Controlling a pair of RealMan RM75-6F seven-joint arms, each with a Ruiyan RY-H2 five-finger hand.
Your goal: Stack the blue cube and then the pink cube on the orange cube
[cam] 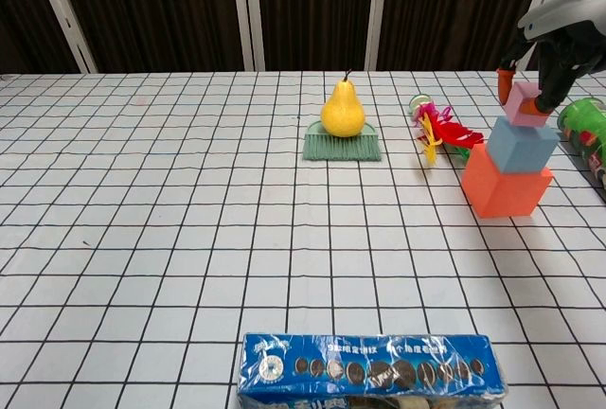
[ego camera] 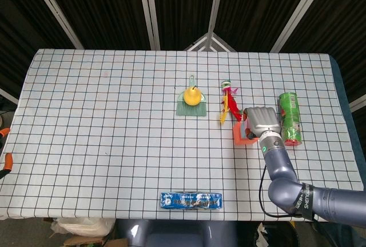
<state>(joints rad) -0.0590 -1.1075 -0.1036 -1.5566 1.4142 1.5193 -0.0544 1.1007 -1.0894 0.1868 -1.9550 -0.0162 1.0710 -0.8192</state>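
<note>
The orange cube [cam: 507, 191] stands on the table at the right, with the blue cube [cam: 523, 147] on top of it, turned a little askew. The small pink cube [cam: 524, 103] sits tilted at the blue cube's top, pinched between fingertips of my right hand [cam: 561, 38]. I cannot tell whether the pink cube touches the blue one. In the head view my right hand [ego camera: 262, 120] covers the stack, and only the left part of the orange cube [ego camera: 238, 135] shows. Only the fingertips of my left hand appear, at the left edge of the head view.
A yellow pear [cam: 343, 109] rests on a green brush [cam: 342, 147] mid-table. A feathered toy [cam: 437, 130] lies just left of the stack. A green can [ego camera: 290, 118] lies right of it. A blue packet [cam: 369, 367] sits at the front edge.
</note>
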